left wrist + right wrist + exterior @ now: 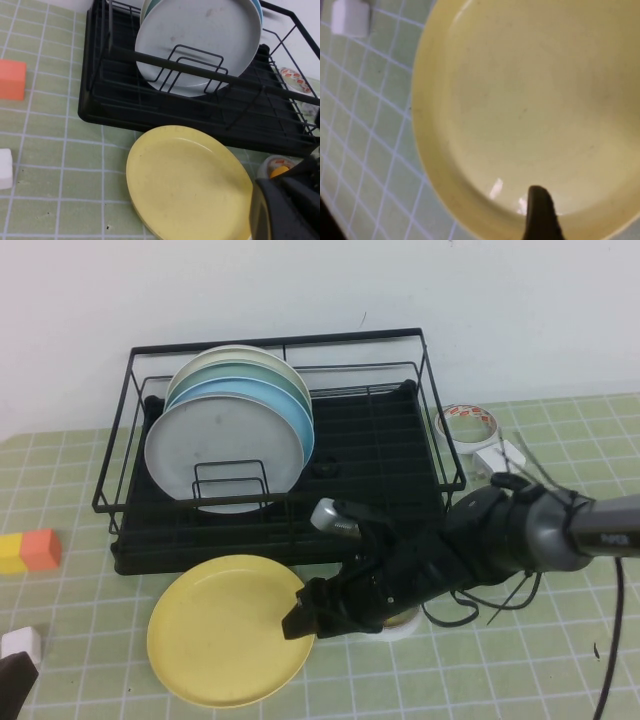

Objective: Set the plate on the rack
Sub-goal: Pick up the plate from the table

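The pale-yellow plate (228, 632) lies on the table just in front of the rack (380, 455). It also shows in the left wrist view (187, 182) and fills the right wrist view (530, 100). My right gripper (301, 620) reaches in from the right and is part open at the plate's right rim. One of its fingers (540, 212) rests on the inside of the rim and the other is hidden beneath. The rack holds a grey-white plate (222, 450) and light blue plates upright at its left. My left gripper (14, 685) sits at the front left corner, far from the plate.
A small white tub (404, 625) with something orange in it sits under my right arm beside the plate. An orange and yellow block (30, 550) and a white block (22, 642) lie at the left. A tape roll (467, 423) lies right of the rack.
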You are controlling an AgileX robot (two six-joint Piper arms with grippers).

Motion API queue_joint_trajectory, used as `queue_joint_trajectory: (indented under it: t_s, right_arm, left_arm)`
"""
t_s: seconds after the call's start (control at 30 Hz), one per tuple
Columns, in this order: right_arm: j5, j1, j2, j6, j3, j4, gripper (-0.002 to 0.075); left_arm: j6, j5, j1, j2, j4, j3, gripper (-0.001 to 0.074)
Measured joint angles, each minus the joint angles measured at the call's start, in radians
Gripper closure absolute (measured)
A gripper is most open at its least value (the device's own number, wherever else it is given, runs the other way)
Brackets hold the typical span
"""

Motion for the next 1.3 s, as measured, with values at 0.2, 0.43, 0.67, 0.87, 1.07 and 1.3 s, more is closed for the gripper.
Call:
queue_joint_trajectory:
  t_s: [0.2, 0.43, 0.67, 0.87, 1.07, 1.3]
  right_arm:
    - [-0.047, 0.002, 0.039, 0.040, -0.007, -0.002, 0.0314]
    - [-0.036, 0.002, 0.069, 0.042, -0.028, 0.005, 0.0384]
    - [-0.027, 0.001, 0.096, 0.043, -0.055, 0.016, 0.0642]
    - [-0.002, 0.001, 0.100, 0.043, -0.057, 0.023, 0.0710]
    - [0.072, 0.003, 0.026, 0.036, -0.057, -0.049, 0.0713]
    - [0.086, 0.003, -0.151, 0.031, -0.057, -0.158, 0.0713]
  left_arm:
    - [-0.002, -0.007, 0.000, 0.000, 0.000, 0.000, 0.0737]
    - [-0.002, -0.007, 0.000, 0.000, -0.002, 0.000, 0.0737]
    - [-0.002, -0.007, 0.000, 0.000, -0.002, 0.000, 0.0738]
    - [-0.002, 0.002, 0.000, 0.000, -0.002, 0.001, 0.0738]
    - [0.003, 0.131, 0.000, 0.000, -0.155, 0.001, 0.0734]
    - [0.013, 0.239, 0.000, 0.000, -0.384, -0.001, 0.0397]
